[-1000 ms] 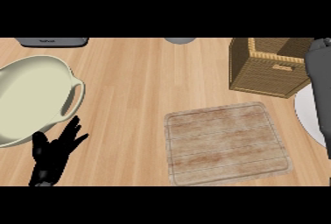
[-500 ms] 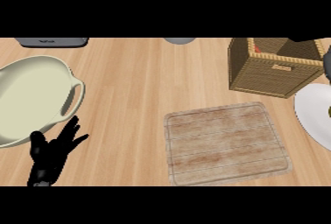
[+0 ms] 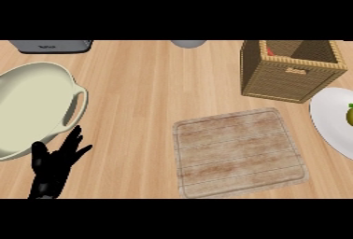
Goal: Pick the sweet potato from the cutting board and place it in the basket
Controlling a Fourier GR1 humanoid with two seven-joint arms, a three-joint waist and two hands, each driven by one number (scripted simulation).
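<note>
The wooden cutting board [image 3: 238, 158] lies at the lower middle of the counter with nothing on it. The wicker basket [image 3: 289, 73] stands at the upper right. A reddish-orange piece, which looks like the sweet potato [image 3: 274, 48], shows inside it against the back left wall. My left hand [image 3: 55, 163] rests open at the lower left, fingers up, beside the cream dish. My right hand is out of the head view.
A large cream dish with a handle [image 3: 31, 109] fills the left side. A white plate [image 3: 334, 119] at the right edge holds a greenish item [image 3: 350, 113]. A grey appliance [image 3: 52, 45] and a grey round object [image 3: 187, 43] sit along the far edge.
The right forearm that stood over the basket at the upper right has withdrawn out of view. The basket's inside and the white plate now show. The left hand has not moved.
</note>
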